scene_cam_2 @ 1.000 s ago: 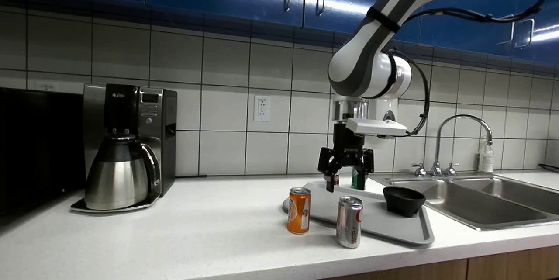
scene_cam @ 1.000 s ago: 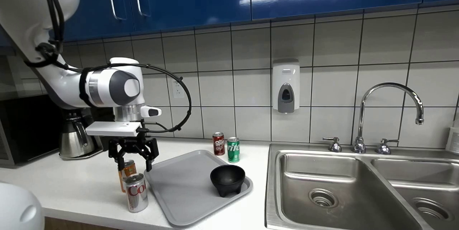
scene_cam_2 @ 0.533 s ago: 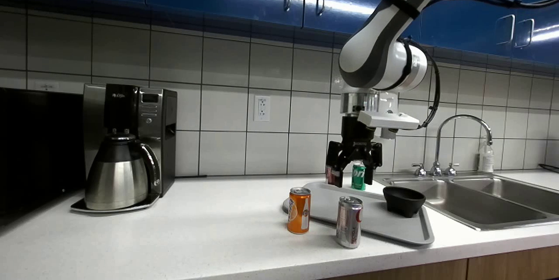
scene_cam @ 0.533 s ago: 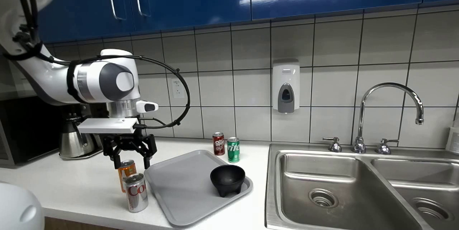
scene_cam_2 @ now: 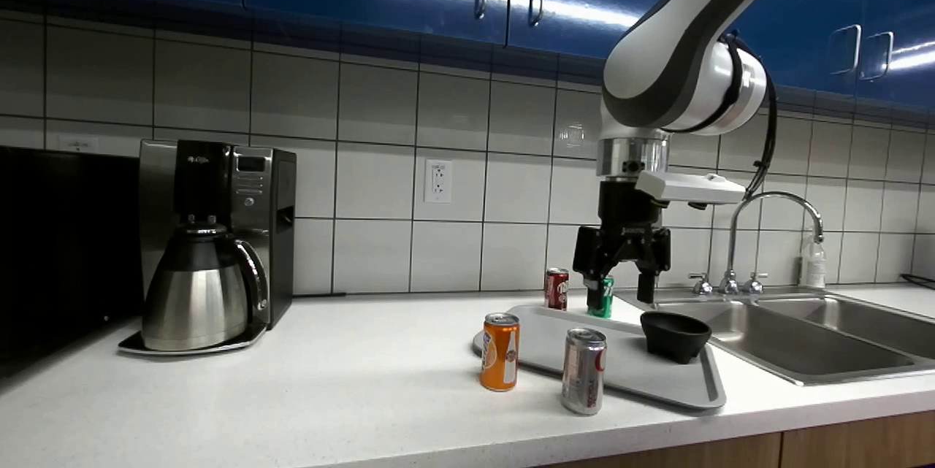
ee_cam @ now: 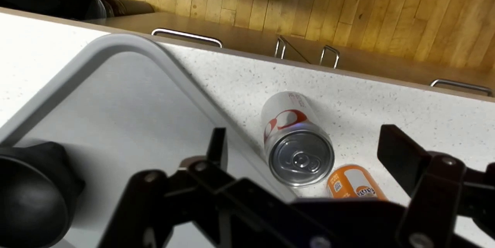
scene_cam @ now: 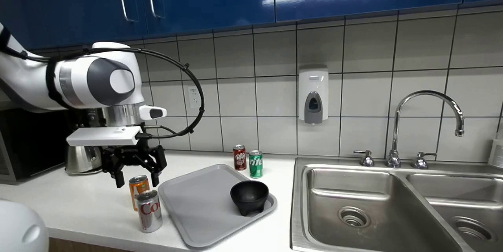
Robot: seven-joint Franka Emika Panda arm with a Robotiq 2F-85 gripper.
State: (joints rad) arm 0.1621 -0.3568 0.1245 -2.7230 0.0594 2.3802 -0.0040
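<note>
My gripper is open and empty above the counter, in both exterior views (scene_cam: pixel 137 181) (scene_cam_2: pixel 621 294) and the wrist view (ee_cam: pixel 304 139). In the wrist view, a silver Coke can (ee_cam: pixel 286 114) appears between the fingertips, below them. An orange Fanta can (ee_cam: pixel 354 181) is beside it, partly hidden by the gripper. Both exterior views show the silver can (scene_cam: pixel 149 214) (scene_cam_2: pixel 584 377) and orange can (scene_cam_2: pixel 500 355) standing upright beside a grey tray (scene_cam: pixel 196 201). A black footed bowl (scene_cam: pixel 249 197) sits on the tray; it also shows in the wrist view (ee_cam: pixel 31 197).
A dark red can (scene_cam: pixel 239 157) and a green Sprite can (scene_cam: pixel 256 164) stand behind the tray near the tiled wall. A steel sink (scene_cam: pixel 298 205) with a tall faucet (scene_cam: pixel 397 126) is beyond the tray. A coffee maker (scene_cam_2: pixel 263 234) with a steel carafe (scene_cam_2: pixel 196 300) stands at the back.
My open gripper has moved left in an exterior view and right and slightly up in an exterior view from elsewhere. The cans, tray and bowl have not moved.
</note>
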